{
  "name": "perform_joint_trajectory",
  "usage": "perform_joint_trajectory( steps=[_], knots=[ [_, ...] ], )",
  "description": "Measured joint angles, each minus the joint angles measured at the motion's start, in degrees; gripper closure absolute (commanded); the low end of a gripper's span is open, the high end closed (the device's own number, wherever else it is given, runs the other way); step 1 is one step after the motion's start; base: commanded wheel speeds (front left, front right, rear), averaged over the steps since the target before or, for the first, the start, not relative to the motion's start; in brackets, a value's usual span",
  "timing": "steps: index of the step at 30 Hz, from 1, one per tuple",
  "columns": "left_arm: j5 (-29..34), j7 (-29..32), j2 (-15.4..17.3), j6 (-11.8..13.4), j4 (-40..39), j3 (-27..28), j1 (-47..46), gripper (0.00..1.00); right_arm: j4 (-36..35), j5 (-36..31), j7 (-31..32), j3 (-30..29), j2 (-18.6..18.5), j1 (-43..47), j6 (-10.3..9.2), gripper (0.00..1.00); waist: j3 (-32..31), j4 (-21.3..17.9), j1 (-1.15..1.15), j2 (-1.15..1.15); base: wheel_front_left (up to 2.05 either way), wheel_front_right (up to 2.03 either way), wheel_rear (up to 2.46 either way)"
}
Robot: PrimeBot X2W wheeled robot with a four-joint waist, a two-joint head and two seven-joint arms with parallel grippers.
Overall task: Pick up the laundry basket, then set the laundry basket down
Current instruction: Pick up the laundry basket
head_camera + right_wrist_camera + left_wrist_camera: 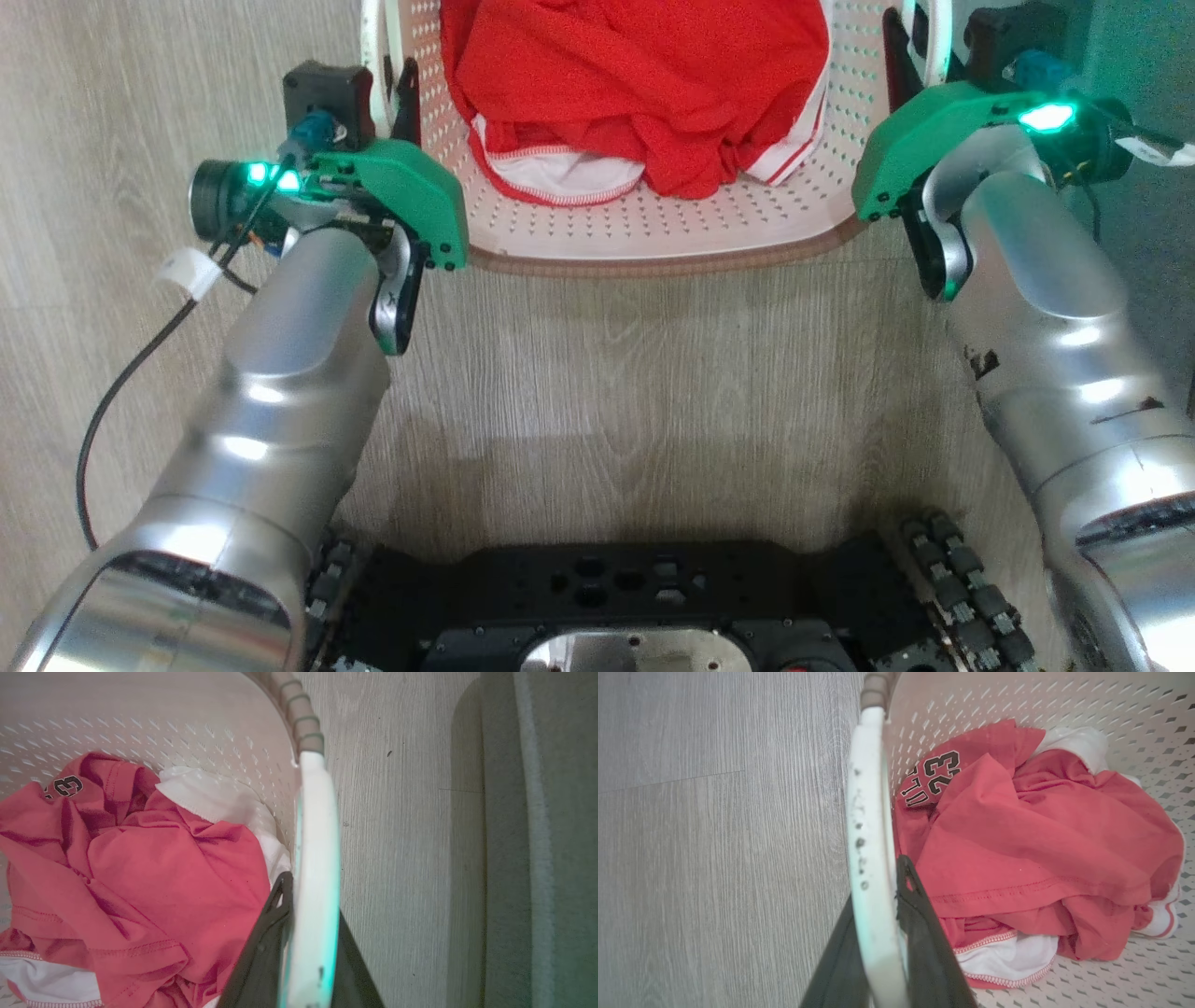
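1. Laundry basket (653,233): cream-white perforated plastic with a brown woven-look rim. It sits at 12 o'clock in the head view, over the wood-grain floor (653,392). Whether its underside touches the floor cannot be told.
2. Contents: one crumpled red garment (644,84) with white trim, lying on the basket bottom. The left wrist view shows the number 23 printed on the cloth (1017,835).
3. Left handle (871,826): a white hoop at the basket's 9 o'clock side, with dark scuff marks along its edge.
4. Right handle (317,835): a white hoop at the basket's 3 o'clock side, tinted green by the wrist light.
5. Left gripper (878,882): clamped on the left handle, one dark finger outside the hoop and one inside, against the garment. It is at 11 o'clock in the head view (406,89).
6. Right gripper (310,900): clamped on the right handle in the same way. It is at 1 o'clock in the head view (896,47).
7. Arms: two silver forearms with green wrist covers and lit green lamps, flanking the basket. A black cable (121,392) hangs by the left one.
8. Robot base (616,597): black, at 6 o'clock in the head view.
9. Grey-green surface (560,858): at 3 o'clock in the right wrist view, beyond the floor.
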Motion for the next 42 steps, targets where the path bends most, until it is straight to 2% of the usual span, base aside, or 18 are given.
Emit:
perform_joint_trajectory(
  steps=[11,17,27,36,42],
  knots=[
    [-3.12,0.01,-0.04,0.16,1.29,-2.49,4.49,1.0,3.54,3.39,0.0,2.72,0.18,3.19,0.0,1.0,-6.43,-0.31,0.0,0.0,0.0,0.0,0.0],
    [-5.69,0.01,-0.34,-0.7,4.58,-5.08,8.38,1.0,7.32,7.98,0.01,6.15,0.51,6.59,0.01,1.0,-11.8,-0.47,0.0,0.0,0.0,0.0,0.0],
    [-12.65,1.6,-0.53,-2.93,10.18,-11.1,15.09,1.0,12.02,17.41,2.26,14.4,1.21,13.19,0.01,1.0,-24.24,-0.66,-0.01,0.0,0.0,0.0,0.0],
    [-17.53,4.17,-0.58,-3.39,11.68,-15.63,23.68,1.0,13.15,23.87,6.34,20.19,1.41,21.43,0.01,1.0,-35.52,-0.71,-0.01,0.0,0.0,0.0,0.0],
    [-19.91,5.16,-0.57,-3.47,12.17,-17.68,27.59,1.0,13.19,27.06,6.88,23.68,1.41,25.29,0.01,1.0,-42.19,-0.64,-0.01,0.0,0.0,0.0,0.0]
  ],
)
